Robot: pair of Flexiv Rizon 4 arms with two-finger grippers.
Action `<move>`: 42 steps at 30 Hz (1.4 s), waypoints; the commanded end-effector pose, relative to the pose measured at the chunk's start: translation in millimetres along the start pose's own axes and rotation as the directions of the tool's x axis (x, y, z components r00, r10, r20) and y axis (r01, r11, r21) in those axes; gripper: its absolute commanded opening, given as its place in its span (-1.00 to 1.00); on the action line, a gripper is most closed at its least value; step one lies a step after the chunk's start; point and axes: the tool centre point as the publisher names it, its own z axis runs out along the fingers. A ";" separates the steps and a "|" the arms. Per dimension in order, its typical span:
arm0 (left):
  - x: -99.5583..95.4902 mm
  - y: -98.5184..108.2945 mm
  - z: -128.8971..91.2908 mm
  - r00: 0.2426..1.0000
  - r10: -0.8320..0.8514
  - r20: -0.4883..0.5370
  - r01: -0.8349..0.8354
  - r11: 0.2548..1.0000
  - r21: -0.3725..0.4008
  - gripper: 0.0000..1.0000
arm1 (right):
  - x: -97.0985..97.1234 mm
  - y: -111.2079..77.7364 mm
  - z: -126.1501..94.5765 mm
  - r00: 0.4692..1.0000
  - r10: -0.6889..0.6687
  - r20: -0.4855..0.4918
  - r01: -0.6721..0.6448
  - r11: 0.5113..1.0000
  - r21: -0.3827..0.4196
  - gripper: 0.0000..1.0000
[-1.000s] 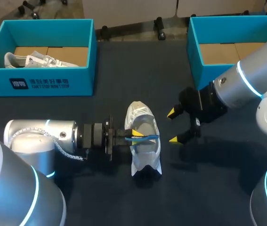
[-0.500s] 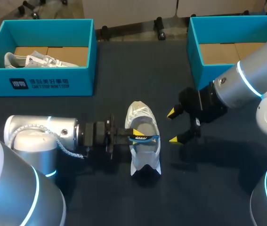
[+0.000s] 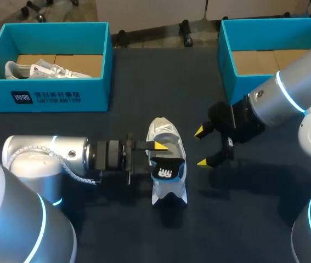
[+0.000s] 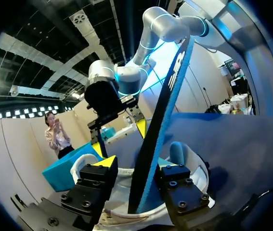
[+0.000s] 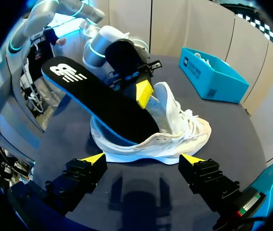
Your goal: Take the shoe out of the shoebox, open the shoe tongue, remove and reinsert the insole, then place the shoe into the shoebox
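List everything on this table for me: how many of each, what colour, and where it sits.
Table: one, dark, under everything.
Left shoebox: one, teal, at the far left of the table.
Boxed shoe: one, white, inside the left shoebox.
Right shoebox: one, teal, at the far right, with a brown cardboard floor showing.
Shoe: one, white, on the table in the middle, between the two grippers.
Insole: one, black on top and blue underneath, one end raised above the shoe, the other inside it.
Left gripper: one, yellow-tipped, shut on the insole.
Right gripper: one, yellow-tipped, open, to the right of the shoe, not touching it.
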 end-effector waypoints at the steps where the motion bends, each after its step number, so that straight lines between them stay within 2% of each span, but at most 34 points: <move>1: 4.7 -10.4 -8.1 1.000 0.004 0.006 -0.004 1.000 0.003 -0.16 | 0.6 0.5 0.9 1.000 0.000 0.002 0.000 1.000 0.001 1.00; 3: 7.2 -12.9 -8.6 1.000 0.003 0.002 -0.003 1.000 0.008 -0.22 | 0.6 0.5 0.9 1.000 0.000 0.002 0.000 1.000 0.001 1.00; 5: 9.3 -13.3 -8.1 1.000 0.004 -0.013 -0.004 1.000 0.007 -0.75 | 0.6 0.5 0.9 1.000 0.000 0.002 0.000 1.000 0.001 1.00; 7: 11.7 -13.3 -6.8 1.000 0.001 -0.031 -0.001 1.000 0.004 -1.00 | 0.6 0.5 0.9 1.000 0.000 0.002 0.000 1.000 0.001 1.00; 19: 14.0 7.2 5.4 0.996 0.044 -0.080 -0.049 0.997 -0.061 -1.00 | 0.6 0.5 0.9 1.000 0.000 0.002 0.000 1.000 0.001 1.00; 28: 4.6 18.3 4.0 0.999 0.028 -0.041 -0.031 0.996 -0.087 -1.00 | 0.6 0.5 0.9 1.000 0.000 0.002 0.000 1.000 0.001 1.00; 42: 2.1 29.0 0.5 1.000 0.022 -0.015 -0.023 0.991 -0.130 -1.00 | 0.6 0.5 0.9 1.000 0.000 0.002 0.000 1.000 0.001 1.00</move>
